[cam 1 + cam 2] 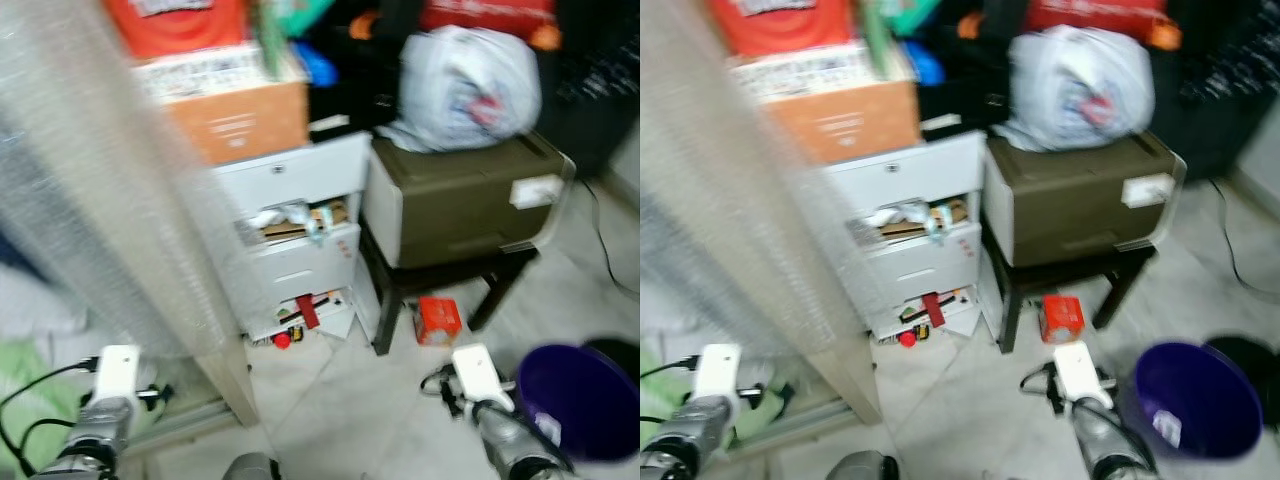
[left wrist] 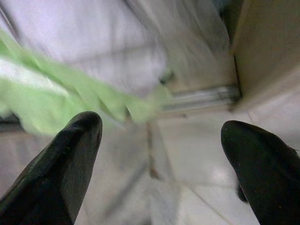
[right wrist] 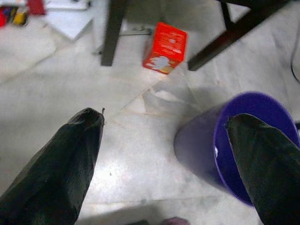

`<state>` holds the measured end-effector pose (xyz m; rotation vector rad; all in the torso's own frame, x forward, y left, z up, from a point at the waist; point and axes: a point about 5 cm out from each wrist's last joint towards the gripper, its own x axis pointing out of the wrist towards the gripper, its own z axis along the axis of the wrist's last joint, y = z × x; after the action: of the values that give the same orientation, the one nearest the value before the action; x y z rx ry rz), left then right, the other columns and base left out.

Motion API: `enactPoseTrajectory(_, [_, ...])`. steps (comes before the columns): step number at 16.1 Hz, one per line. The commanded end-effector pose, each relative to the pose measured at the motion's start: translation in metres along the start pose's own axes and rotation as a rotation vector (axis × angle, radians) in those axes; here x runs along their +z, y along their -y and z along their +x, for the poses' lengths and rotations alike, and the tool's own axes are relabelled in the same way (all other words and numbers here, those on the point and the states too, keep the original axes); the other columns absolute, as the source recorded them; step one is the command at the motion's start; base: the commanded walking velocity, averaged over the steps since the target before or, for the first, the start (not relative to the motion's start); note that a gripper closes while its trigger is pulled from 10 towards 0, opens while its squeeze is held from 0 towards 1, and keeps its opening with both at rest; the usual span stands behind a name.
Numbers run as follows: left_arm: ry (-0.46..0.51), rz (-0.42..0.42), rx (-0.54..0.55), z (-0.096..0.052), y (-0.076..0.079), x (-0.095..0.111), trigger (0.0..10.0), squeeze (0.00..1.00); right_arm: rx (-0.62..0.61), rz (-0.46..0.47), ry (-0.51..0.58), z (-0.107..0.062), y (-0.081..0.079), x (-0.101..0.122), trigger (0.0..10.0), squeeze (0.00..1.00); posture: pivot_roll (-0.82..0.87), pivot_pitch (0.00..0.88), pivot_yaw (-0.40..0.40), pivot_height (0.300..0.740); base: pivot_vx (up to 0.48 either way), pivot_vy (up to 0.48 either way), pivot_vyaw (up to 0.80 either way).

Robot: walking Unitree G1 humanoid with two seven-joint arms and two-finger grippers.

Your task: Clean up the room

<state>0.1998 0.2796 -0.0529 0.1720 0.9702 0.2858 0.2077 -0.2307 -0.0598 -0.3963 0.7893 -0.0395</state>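
1. Head views, blurred: a white drawer unit (image 1: 295,235) with cluttered open drawers stands beside a dark stool (image 1: 440,285) carrying an olive box (image 1: 460,195) and a white plastic bag (image 1: 468,85). A red carton (image 1: 438,320) lies on the floor under the stool; a purple bucket (image 1: 578,400) stands near the right arm.
2. Left wrist view: the left claw (image 2: 161,161) is spread wide, released, above pale tile near green cloth (image 2: 70,101).
3. Right wrist view: the right claw (image 3: 166,154) is released too, fingers apart, between the red carton (image 3: 165,48) and the purple bucket (image 3: 220,140).
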Motion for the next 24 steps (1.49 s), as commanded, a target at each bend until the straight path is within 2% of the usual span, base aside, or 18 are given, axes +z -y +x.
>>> enactPoseTrajectory(1, [-0.022, -0.02, 0.022, 0.0, -0.002, -0.007, 10.0, 0.0, 0.019, -0.016, 0.002, 0.001, -0.002, 0.002, 10.0, 0.0, 0.0, 0.0, 0.017, 0.74, 0.0, 0.0, 0.78])
enactPoseTrajectory(3, [-0.026, -0.022, 0.01, -0.001, 0.005, -0.011, 10.0, 0.0, 0.055, -0.081, -0.001, 0.0, -0.004, -0.001, 10.0, 0.0, -0.01, 0.0, 0.017, 0.74, 0.0, 0.0, 0.0])
enactPoseTrajectory(9, [-0.031, -0.025, 0.004, -0.001, 0.007, -0.012, 10.0, 0.0, 0.054, -0.093, -0.044, -0.004, 0.002, -0.015, 10.0, 0.0, -0.01, 0.0, 0.019, 0.74, 0.181, 0.0, 0.0])
enactPoseTrajectory(13, [-0.031, -0.028, -0.01, 0.0, 0.017, -0.01, 10.0, 0.0, 0.07, -0.107, -0.037, -0.003, -0.007, -0.011, 10.0, 0.0, -0.01, 0.001, 0.023, 0.74, 0.28, 0.0, 0.0])
enactPoseTrajectory(21, [-0.041, -0.044, -0.009, 0.0, 0.019, -0.01, 10.0, 0.0, 0.105, -0.154, -0.048, -0.005, -0.017, -0.014, 10.0, 0.0, -0.02, 0.006, 0.018, 0.74, 0.033, 0.0, 0.0])
enactPoseTrajectory(24, [-0.042, -0.043, -0.012, 0.0, 0.018, -0.011, 10.0, 0.0, 0.114, -0.172, -0.055, -0.006, -0.018, -0.018, 10.0, 0.0, -0.02, 0.004, 0.016, 0.74, 0.0, 0.0, 0.72])
